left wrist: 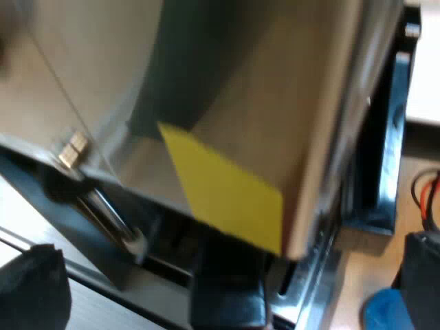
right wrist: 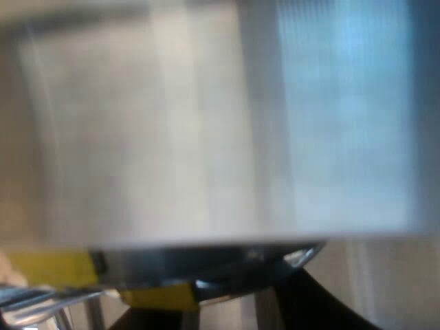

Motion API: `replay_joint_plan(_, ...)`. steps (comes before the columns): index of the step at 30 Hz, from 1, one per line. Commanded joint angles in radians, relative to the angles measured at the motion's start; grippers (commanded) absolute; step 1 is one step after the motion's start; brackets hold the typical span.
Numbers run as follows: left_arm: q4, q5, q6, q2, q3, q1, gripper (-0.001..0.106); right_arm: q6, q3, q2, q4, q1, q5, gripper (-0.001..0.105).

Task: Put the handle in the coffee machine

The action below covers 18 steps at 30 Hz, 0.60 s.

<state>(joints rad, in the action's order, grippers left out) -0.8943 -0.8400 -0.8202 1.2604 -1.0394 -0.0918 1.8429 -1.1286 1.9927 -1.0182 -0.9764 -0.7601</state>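
Steel of the machine (left wrist: 295, 103), marked with a yellow label (left wrist: 227, 192), looms close before the left gripper (left wrist: 227, 292). A dark block (left wrist: 227, 309) sits under the label; whether it is the handle cannot be told. The right gripper (right wrist: 227, 313) faces the same steel. Neither gripper's hold, clenched or released, can be told.

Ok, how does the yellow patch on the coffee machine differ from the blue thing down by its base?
The yellow patch is flat, with straight edges and sharp corners; the blue thing looks rounded. The yellow patch sits on the metal body of the espresso machine, while the blue thing lies lower, beside the machine's base. What the blue thing is I cannot tell. Both are plain, bright colours.
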Motion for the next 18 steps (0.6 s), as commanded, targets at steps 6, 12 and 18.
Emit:
replay_joint_plan(6, -0.084, 0.12, -0.01, -0.008, -0.08, 0.004, 0.071, 0.001, -0.024, -0.029, -0.105, 0.008, 0.01, 0.023)
replay_joint_plan(12, -0.103, 0.125, 0.019, -0.014, -0.093, 0.004, 0.001, 0.001, -0.024, -0.029, -0.105, 0.008, 0.01, 0.023)
replay_joint_plan(18, 0.003, 0.212, -0.046, -0.014, -0.095, 0.004, 0.001, 0.001, -0.024, -0.029, -0.105, 0.008, 0.01, 0.023)
